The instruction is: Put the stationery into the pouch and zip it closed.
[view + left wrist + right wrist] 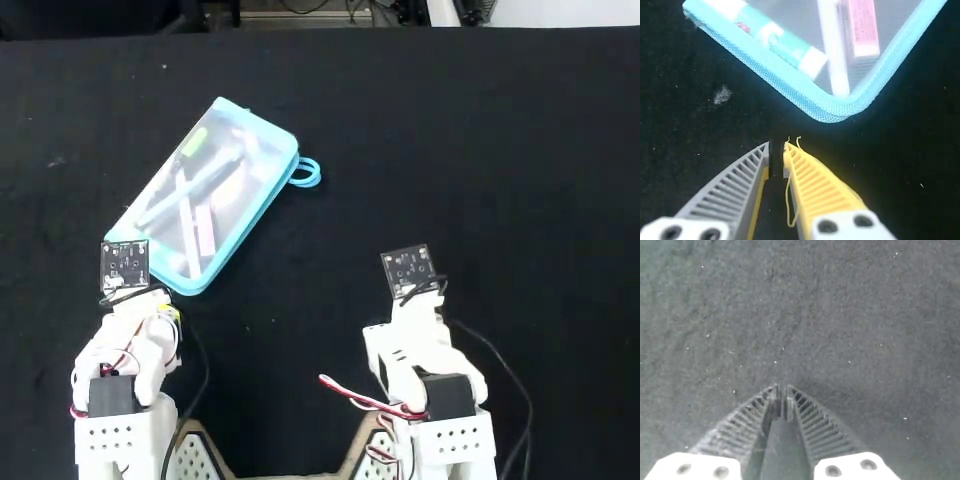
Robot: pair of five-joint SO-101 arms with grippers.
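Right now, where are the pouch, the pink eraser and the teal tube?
pouch (832,112), left wrist view, turquoise corner edge.
pink eraser (862,25), left wrist view, its middle.
teal tube (775,40), left wrist view, its body.

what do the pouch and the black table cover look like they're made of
Pouch: clear flexible plastic face, probably vinyl, since the stationery shows through; its light blue border looks like woven mesh fabric, a fine weave showing in the left wrist view. Table cover: matte black cloth, perhaps felt, judging by its fuzzy grain and pale lint specks.
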